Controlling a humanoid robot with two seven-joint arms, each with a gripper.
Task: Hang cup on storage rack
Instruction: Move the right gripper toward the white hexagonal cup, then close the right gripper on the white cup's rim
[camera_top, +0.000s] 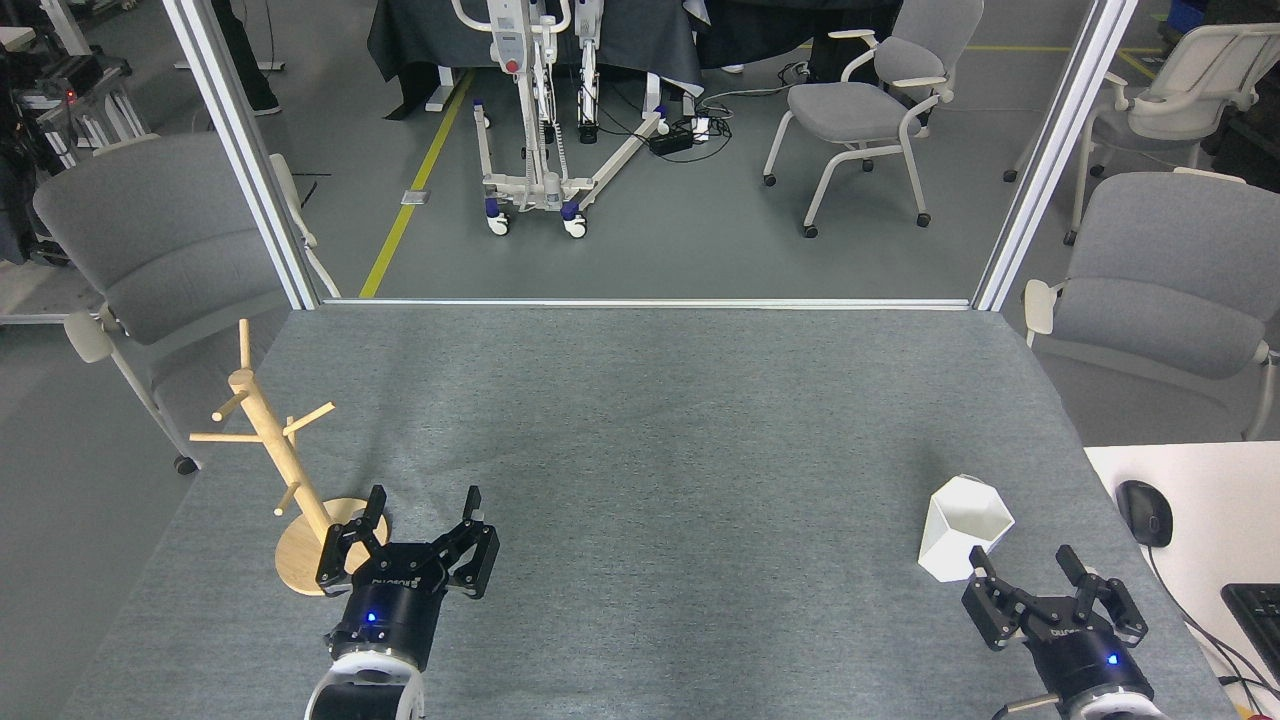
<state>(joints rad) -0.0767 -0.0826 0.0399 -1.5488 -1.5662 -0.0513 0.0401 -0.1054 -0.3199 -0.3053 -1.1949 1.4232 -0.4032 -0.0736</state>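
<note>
The right gripper (1046, 588) has its 2 fingers (983, 592) released and spread, grasping nothing; it sits low at about 5 o'clock on the tabletop (660, 440). Just beyond its left fingertip, at roughly 11 o'clock from it, stands the cup (963, 540), white, faceted, upright with its 6-sided rim open to the view. Whether that fingertip touches the cup's base cannot be told; the cup is not between the fingers.

The left gripper (422, 515) is likewise released, its 2 fingers (468, 518) wide apart and empty, at about 7 o'clock on the tabletop. Its left finger overlaps the round base of the storage rack (268, 435) in this view; contact cannot be told. The rack's wooden post rises toward 11 o'clock from that gripper, with bare pegs angled out on both sides.

The cup and rack are well apart, at opposite sides of the grey tabletop. A mouse (1144, 512) lies on a white desk (1210, 490) at 3 o'clock from the cup.
</note>
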